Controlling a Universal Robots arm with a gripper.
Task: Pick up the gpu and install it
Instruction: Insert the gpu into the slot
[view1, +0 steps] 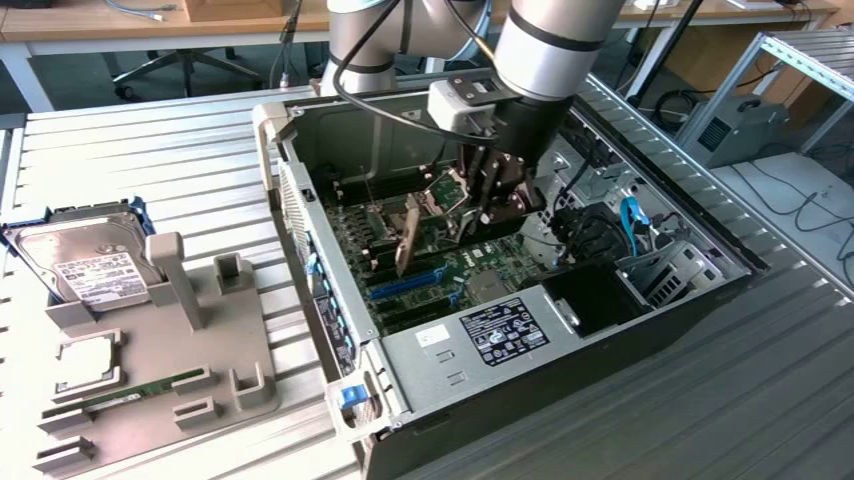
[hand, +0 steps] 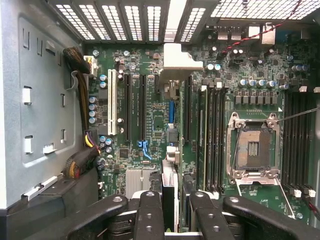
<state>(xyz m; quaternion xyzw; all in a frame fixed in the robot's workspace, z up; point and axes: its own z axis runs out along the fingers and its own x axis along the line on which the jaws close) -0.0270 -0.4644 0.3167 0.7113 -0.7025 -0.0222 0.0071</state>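
Observation:
My gripper (view1: 491, 205) reaches down into the open computer case (view1: 334, 300), over the motherboard (view1: 441, 270). In the wrist view the gpu (hand: 170, 192) stands edge-on between the two black fingers (hand: 150, 215), a thin dark card with its pale metal bracket (hand: 176, 59) at the far end by the case's rear slot openings. The gripper (hand: 177, 220) is shut on the card. The card hangs over the row of expansion slots (hand: 142, 107) beside the open CPU socket (hand: 252, 147). I cannot tell whether its lower edge sits in a slot.
On the exterior view's left a grey fixture (view1: 174, 390) holds a silver hard drive (view1: 87, 265), a CPU (view1: 87, 362) and a green memory stick (view1: 147, 388). A cable bundle (hand: 82, 105) runs along the case wall. The case walls stand close around the gripper.

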